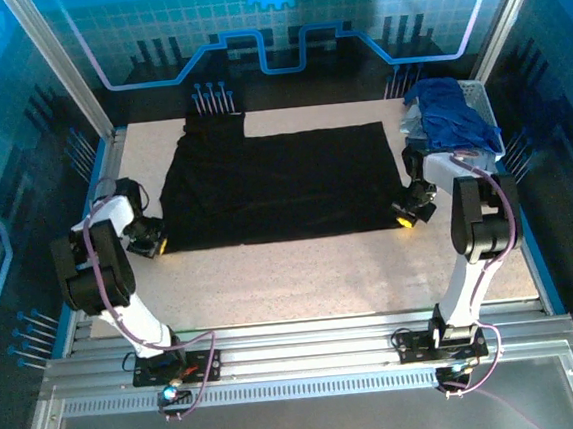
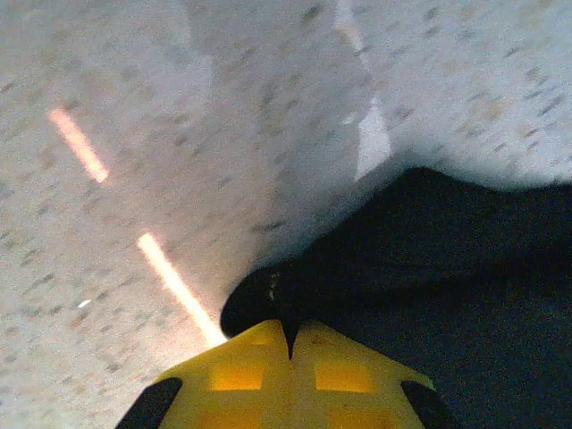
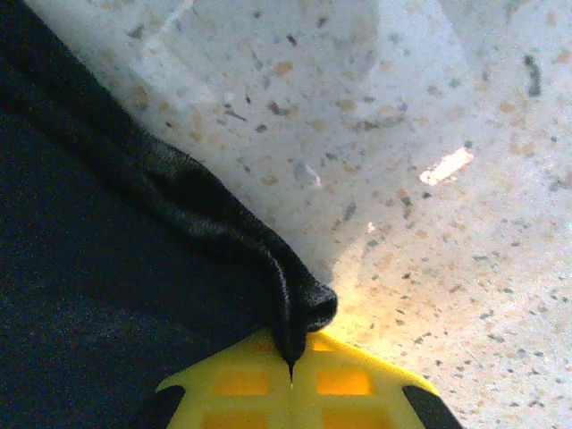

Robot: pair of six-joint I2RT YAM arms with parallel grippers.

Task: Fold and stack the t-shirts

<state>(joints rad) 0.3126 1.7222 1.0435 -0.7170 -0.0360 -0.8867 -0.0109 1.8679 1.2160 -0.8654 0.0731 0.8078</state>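
Across the middle of the frame, on the speckled pale desk point(image 1: 322, 272), the large black cloth t-shirt point(image 1: 284, 185) lies spread flat, the left pincer point(image 1: 155, 246) and right pincer point(image 1: 407, 218) each clamped tight on a lower corner, seemingly to lift that hem evenly for folding.

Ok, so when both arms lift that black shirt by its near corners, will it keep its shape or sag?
Likely floppy: the black shirt lies flat and its corner bunches into a soft roll at the right gripper. It would probably sag between that and the left gripper. It looks thin, so probably light.
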